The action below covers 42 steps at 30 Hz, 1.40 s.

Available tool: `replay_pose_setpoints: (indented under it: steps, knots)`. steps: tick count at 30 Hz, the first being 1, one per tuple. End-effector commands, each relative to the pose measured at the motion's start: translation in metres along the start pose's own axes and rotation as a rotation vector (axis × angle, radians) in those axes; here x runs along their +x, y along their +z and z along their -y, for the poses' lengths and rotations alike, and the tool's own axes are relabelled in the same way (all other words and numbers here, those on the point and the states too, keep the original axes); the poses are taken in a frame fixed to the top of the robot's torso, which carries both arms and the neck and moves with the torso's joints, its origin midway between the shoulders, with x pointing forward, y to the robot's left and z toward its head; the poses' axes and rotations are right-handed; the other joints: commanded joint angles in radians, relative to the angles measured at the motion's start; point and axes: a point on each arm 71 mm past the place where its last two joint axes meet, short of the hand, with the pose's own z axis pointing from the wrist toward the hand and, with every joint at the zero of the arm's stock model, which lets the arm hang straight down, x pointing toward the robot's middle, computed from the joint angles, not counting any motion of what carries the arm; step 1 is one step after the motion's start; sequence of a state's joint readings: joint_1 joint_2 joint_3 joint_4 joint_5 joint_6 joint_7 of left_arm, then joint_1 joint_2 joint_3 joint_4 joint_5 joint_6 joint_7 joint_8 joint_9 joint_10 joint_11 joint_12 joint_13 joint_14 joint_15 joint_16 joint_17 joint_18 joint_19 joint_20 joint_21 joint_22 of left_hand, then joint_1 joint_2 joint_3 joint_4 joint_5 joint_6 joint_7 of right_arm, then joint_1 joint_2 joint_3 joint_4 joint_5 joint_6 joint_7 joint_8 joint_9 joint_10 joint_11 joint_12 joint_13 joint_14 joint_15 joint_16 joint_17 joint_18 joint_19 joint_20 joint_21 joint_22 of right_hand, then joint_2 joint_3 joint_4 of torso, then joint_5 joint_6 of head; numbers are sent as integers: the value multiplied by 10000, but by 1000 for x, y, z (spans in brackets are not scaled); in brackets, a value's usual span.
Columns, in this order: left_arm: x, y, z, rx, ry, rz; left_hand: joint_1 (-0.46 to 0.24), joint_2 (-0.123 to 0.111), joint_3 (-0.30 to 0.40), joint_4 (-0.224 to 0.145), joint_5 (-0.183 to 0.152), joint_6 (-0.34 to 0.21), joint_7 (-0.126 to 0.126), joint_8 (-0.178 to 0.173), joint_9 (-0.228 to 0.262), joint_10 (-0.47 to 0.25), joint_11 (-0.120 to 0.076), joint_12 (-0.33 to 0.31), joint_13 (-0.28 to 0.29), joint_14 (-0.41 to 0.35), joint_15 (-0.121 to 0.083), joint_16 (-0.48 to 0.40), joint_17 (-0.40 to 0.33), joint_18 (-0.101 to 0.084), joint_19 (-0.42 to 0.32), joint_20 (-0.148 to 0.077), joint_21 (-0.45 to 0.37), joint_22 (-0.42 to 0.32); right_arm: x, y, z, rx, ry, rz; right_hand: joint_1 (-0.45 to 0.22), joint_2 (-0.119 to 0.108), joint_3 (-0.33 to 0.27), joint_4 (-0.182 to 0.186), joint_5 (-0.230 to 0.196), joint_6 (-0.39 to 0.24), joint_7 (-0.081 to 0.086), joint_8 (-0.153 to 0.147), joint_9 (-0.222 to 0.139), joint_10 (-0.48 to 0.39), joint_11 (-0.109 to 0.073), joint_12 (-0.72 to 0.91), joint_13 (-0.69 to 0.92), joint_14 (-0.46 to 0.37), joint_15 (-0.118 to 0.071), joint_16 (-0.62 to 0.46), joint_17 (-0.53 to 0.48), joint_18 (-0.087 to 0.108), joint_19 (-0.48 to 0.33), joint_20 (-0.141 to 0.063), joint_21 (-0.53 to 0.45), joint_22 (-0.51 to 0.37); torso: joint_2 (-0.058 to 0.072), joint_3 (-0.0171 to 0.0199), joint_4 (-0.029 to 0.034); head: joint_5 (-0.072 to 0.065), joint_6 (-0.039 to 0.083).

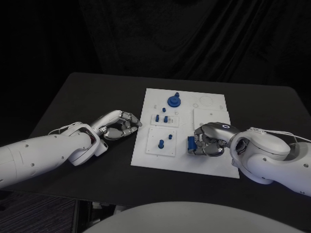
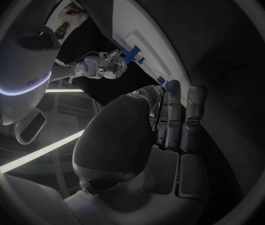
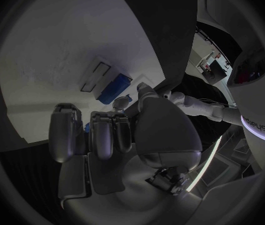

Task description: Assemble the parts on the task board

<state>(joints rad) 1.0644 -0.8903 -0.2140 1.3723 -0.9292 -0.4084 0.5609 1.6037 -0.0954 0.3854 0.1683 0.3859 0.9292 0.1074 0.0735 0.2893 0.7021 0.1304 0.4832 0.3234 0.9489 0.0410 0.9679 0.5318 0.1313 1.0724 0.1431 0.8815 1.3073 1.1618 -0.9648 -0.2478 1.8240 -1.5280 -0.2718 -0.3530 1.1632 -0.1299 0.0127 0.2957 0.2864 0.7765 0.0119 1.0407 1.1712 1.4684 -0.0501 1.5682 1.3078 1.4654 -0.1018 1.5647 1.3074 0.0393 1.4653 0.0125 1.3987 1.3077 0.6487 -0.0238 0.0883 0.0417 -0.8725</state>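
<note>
The white task board (image 1: 212, 104) lies in the middle of the black table. A large round blue part (image 1: 174, 101) stands near its far edge, and small blue pegs (image 1: 163, 118) (image 1: 160, 144) stand in raised white blocks on its left half. My right hand (image 1: 212, 140) rests over the board's near right part, its fingers curled round a blue part (image 1: 191, 143). The right wrist view shows that blue part (image 3: 115, 87) just past the fingertips (image 3: 101, 120), beside the thumb. My left hand (image 1: 119, 125) is held above the table left of the board with fingers curled in and nothing in them.
A flat white square block (image 1: 210, 117) sits on the board just beyond the right hand. Bare black table (image 1: 92, 92) runs left of and behind the board. The left wrist view shows the right hand (image 2: 104, 65) with its blue part (image 2: 131, 55) across the board (image 2: 151, 30).
</note>
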Motion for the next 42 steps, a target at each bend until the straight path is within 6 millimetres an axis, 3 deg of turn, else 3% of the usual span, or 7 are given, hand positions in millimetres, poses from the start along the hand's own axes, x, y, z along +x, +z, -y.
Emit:
replay_pose_setpoints:
  steps: [1,9,18,24,29,34,42]
  knots:
    - [2,0,1,56,-121,-72,-29,102,-7,-77,42,70,-9,58,6,45,13,55,-15,-66,1,23,-12,140,-67,1,56,712,-1,-2,1,95,-29,250,-211,-99,49,-1,48,-94,-13,-55,-13,1024,-22,26,2630,1054,-21,61,2634,42,194,-23,-32,2060,-4,-4,8,-1,-1]
    - [0,-2,1,134,-70,10,-28,109,-6,-91,45,92,-1,69,9,65,14,68,-19,-65,3,29,-11,135,-55,4,93,719,-8,-16,10,252,717,760,-767,209,-114,-2,31,-425,-24,-426,-265,1024,-29,26,2630,1054,-25,61,2634,28,224,-24,30,2079,-3,-2,7,-11,-1]
    - [-2,-4,4,485,75,273,-16,106,-3,-109,55,101,-6,72,9,76,8,75,-21,-62,0,34,-11,133,-41,4,122,725,-54,-40,36,1368,1912,1601,-1756,1029,-575,-72,-46,-404,298,-3137,-2496,1024,240,26,2630,1054,167,61,2634,-37,355,146,305,2159,-2,10,-8,-118,-1]
    - [-3,-5,12,983,298,702,-1,76,-6,-144,83,85,-27,59,1,82,-9,84,-31,-49,-15,48,-9,139,-42,1,147,726,-79,-60,61,2432,2079,1907,-1649,1423,-865,-23,-42,163,406,-4266,-3643,1024,347,26,2630,1054,260,61,2634,-87,462,242,533,2228,-1,8,-18,-309,-1]
    - [-3,-6,21,1408,343,1211,-43,-4,-23,-137,128,69,-18,39,-48,-251,158,131,-145,-1527,303,-423,-121,321,-2310,143,-1523,298,-84,-70,79,3253,2066,1722,-1353,1632,-1108,-56,-30,461,554,-5294,-4658,1024,459,26,2630,1054,377,61,2634,-99,485,335,598,2245,-9,-4,-8,-666,-1]
    - [-4,-7,30,1780,-330,1668,-171,119,-143,57,186,-388,-69,-94,-222,-1439,541,18,-469,-4886,1068,-2663,-1380,-270,-6255,190,-3061,-82,-85,-78,96,3991,2052,1606,-1055,1643,-1169,-86,-27,637,572,-5588,-4981,1024,478,26,2630,1054,393,61,2634,-111,510,359,650,2261,-13,-22,-5,-1208,-1]
    - [-9,-4,41,2392,-1056,1907,-458,442,-1392,1083,-163,-1709,-230,-68,-1066,-4198,-647,-573,-1900,-8502,117,-7077,-4482,-156,-9048,-382,-7626,-4491,-86,-93,115,4967,1458,1634,-441,1536,-1232,-158,-23,904,557,-5848,-5311,1024,463,26,2630,1054,383,61,2634,-143,577,354,783,2305,-34,-63,-49,-2492,-1]
